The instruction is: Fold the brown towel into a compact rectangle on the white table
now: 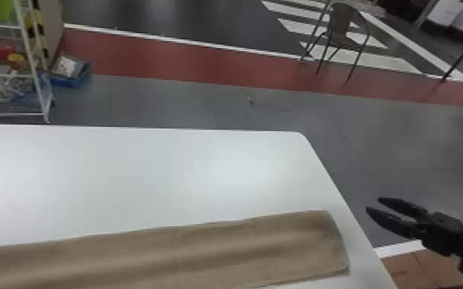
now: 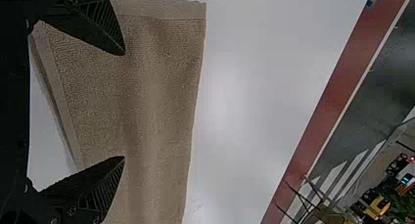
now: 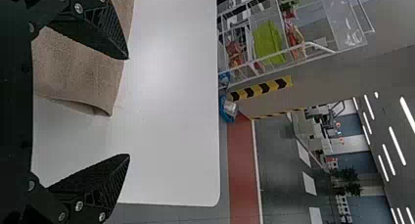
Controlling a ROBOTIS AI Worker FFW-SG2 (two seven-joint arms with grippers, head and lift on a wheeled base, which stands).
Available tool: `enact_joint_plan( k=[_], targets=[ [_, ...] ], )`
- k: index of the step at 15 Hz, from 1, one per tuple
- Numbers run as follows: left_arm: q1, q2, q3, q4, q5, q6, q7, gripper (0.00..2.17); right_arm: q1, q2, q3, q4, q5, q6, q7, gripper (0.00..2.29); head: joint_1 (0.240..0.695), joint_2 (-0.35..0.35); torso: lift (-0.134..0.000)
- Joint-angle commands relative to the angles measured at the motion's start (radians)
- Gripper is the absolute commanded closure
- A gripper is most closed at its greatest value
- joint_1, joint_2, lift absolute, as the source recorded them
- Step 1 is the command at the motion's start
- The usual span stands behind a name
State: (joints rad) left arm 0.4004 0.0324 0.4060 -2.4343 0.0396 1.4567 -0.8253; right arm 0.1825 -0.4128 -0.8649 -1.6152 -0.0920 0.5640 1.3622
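The brown towel [image 1: 219,249] lies on the white tabletop [image 1: 157,173], its long axis running left to right; its right end lies left of the open right claw [image 1: 373,204]; the left claw [image 2: 124,105], fingers also apart, seems nearer, over its left part.

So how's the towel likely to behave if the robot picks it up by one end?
The towel will probably hang floppy, since soft ripples run along it. Its layers may slide or open, as the edges in the left wrist view look only loosely stacked. The nubbly weave suggests it shouldn't be slippery.
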Motion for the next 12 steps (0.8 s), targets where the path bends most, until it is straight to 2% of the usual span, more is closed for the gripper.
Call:
enact_joint_plan(
  k=[1,12],
  targets=[
    [0.000,-0.002,0.000,-0.002,0.002,0.000,0.000,0.14,0.000,0.000,0.001,0.001,0.000,0.000,0.005,0.19,0.695,-0.350,-0.122],
    [0.017,-0.008,-0.006,-0.045,0.028,0.000,-0.006,0.15,-0.008,0.005,-0.003,0.001,-0.015,0.003,0.005,0.19,0.695,-0.350,-0.122]
  ],
)
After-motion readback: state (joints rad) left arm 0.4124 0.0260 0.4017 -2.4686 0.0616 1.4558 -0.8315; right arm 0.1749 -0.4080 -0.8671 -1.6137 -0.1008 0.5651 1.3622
